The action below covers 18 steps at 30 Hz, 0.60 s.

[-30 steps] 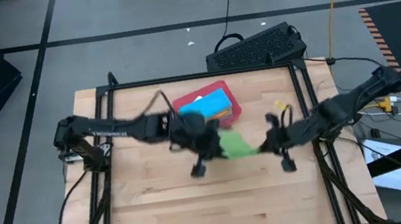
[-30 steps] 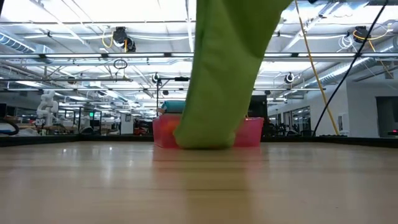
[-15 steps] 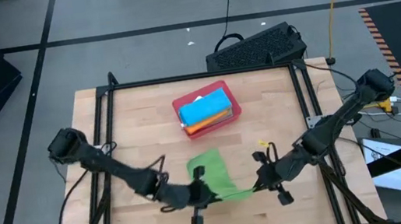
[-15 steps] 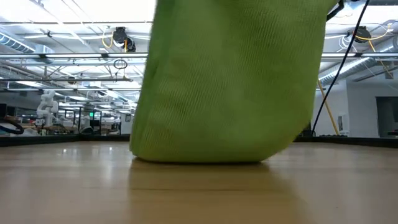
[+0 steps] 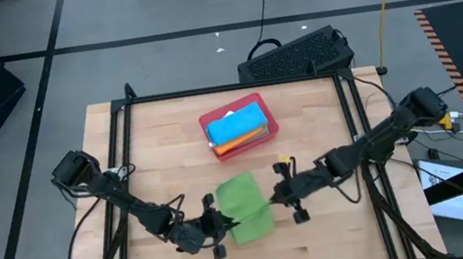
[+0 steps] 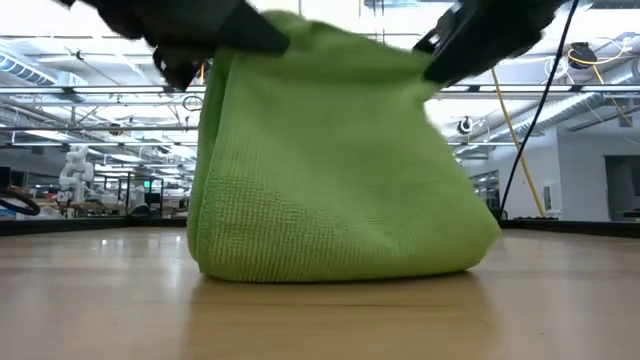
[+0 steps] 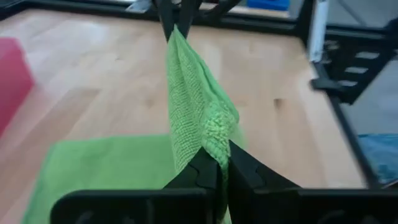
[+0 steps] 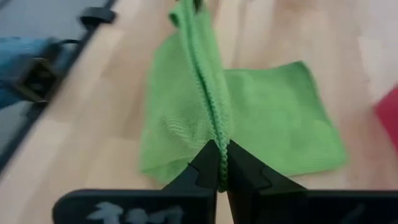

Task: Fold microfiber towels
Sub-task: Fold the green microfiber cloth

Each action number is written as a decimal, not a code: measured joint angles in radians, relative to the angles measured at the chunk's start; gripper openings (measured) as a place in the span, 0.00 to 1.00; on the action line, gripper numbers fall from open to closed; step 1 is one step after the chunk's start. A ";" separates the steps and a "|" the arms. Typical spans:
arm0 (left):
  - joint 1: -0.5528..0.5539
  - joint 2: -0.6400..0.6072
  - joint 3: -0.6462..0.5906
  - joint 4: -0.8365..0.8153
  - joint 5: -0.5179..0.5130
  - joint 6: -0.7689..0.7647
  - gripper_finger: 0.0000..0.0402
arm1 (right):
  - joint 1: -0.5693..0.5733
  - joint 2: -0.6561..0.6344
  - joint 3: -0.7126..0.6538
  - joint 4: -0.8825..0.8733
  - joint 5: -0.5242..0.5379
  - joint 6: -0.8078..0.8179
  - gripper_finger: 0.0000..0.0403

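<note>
The bright green towel [image 5: 244,208] is held up by one edge near the table's front, its far part lying on the wood, so that the raised half can be laid over for a fold. The left gripper [image 5: 218,229] is clamped shut on the left corner, the right gripper [image 5: 276,199] pinched shut on the right corner, keeping that edge taut between them. The red tray [image 5: 268,124], with a bright blue towel [image 5: 235,125] topping its stack, sits farther back, well apart.

left claw [image 5: 219,231] clamped shut, right claw [image 5: 276,198] clamped shut
</note>
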 joint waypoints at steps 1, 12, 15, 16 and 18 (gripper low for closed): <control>0.000 0.000 -0.009 -0.001 -0.012 -0.004 0.04 | -0.016 0.009 0.000 0.010 0.000 -0.016 0.03; 0.048 0.000 -0.076 -0.012 -0.030 -0.084 0.03 | -0.125 0.036 0.000 0.027 -0.004 -0.096 0.03; 0.076 0.000 -0.092 -0.011 -0.018 -0.090 0.06 | -0.136 0.036 0.000 0.023 -0.003 -0.113 0.03; 0.086 0.000 -0.098 -0.010 -0.009 -0.103 0.06 | -0.140 0.036 0.000 0.021 -0.002 -0.113 0.03; 0.100 0.000 -0.108 -0.013 0.011 -0.130 0.05 | -0.146 0.036 -0.001 0.023 -0.002 -0.115 0.03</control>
